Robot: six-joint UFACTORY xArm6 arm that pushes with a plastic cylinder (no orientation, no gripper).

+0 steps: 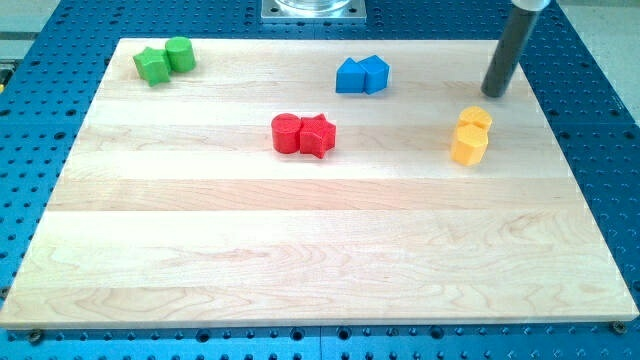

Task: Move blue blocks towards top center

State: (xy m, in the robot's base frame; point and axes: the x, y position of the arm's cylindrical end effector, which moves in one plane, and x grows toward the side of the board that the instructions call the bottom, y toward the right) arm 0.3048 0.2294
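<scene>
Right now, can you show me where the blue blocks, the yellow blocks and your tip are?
blue blocks (361, 75): camera view, where the two touching blocks meet.
yellow blocks (470, 137): camera view, middle of the touching pair.
my tip (494, 93): camera view, the rod's very end, just above the yellow blocks, right of the blue ones.

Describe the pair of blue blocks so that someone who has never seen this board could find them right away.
Start at the pale wooden board and look along its top edge, just right of centre. There the two blue blocks sit touching each other, above and right of the red pair. My tip stands apart on their right; they are the only blue pieces on the wood.
</scene>
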